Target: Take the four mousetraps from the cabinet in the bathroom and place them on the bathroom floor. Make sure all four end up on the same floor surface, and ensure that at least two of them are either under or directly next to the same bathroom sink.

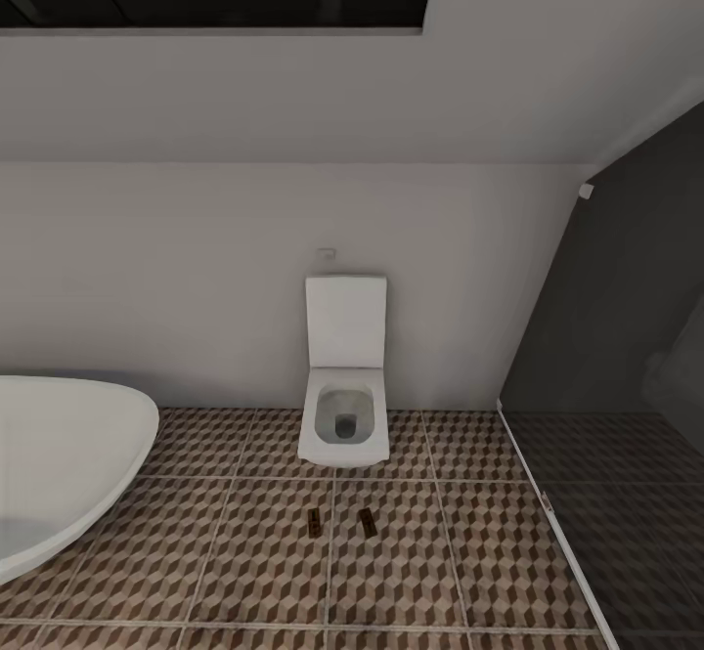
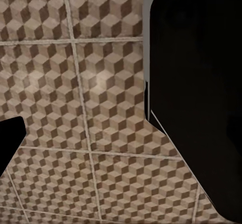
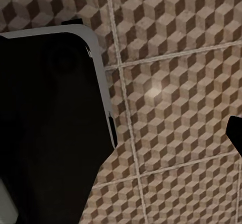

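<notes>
- Looking down on the bathroom floor, cube-pattern tiles running under both wrist cameras; dark robot bodywork blocking part of each wrist view.
- Noting two mousetraps lying flat, side by side, just in front of the toilet.
- Judging placement incomplete: no sink beside them, bathtub well apart.
- Finger state on either arm: cannot tell.
</notes>
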Tool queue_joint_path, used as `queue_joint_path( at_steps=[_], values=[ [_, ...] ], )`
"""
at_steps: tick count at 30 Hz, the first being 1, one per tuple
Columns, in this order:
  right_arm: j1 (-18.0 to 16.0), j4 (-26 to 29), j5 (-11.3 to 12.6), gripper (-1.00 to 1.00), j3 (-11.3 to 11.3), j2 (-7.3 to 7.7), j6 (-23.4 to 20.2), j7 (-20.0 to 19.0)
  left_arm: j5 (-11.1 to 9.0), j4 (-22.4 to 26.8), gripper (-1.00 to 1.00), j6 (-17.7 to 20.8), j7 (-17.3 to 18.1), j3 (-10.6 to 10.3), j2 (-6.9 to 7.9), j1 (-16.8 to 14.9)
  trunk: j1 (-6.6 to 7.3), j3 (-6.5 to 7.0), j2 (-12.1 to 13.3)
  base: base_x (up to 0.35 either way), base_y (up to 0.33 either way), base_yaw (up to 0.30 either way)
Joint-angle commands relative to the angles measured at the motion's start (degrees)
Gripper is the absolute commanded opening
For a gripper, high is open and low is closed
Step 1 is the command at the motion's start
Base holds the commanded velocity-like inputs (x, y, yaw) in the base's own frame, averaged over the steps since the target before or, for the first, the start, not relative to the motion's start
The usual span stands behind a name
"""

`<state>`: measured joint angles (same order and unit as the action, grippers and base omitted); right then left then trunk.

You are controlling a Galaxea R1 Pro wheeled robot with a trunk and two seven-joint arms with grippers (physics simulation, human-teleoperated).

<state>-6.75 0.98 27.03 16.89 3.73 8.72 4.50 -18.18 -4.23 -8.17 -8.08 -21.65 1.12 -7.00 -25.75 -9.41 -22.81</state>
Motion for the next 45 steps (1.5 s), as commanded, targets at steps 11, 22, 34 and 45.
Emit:
queue_joint_path(
  at_steps=[11,22,34,45],
  values=[
    [0.0,0.1,0.7,1.00,0.4,-0.10,-0.1,0.2,-0.3,0.1,1.00,-0.5,0.4,-0.5,-0.33,0.0,-0.03,-0.11,-0.1,0.000,0.000,0.000],
    [0.1,0.1,0.6,1.00,0.5,0.51,0.1,0.2,-0.2,0.1,1.00,-0.8,0.4,-0.6,0.41,0.0,-0.03,-0.11,-0.1,0.000,0.000,0.000],
    [0.1,1.5,0.9,1.00,0.3,-1.99,2.7,-0.1,-0.1,0.1,1.00,-0.9,0.4,-0.6,0.53,0.0,-0.03,-0.11,-0.1,0.000,0.000,0.000],
    [0.1,2.0,0.9,1.00,0.4,-3.18,4.0,-0.2,-0.1,0.1,1.00,-0.9,0.4,-0.6,0.54,0.0,-0.03,-0.11,-0.1,0.000,0.000,0.000]
  ],
)
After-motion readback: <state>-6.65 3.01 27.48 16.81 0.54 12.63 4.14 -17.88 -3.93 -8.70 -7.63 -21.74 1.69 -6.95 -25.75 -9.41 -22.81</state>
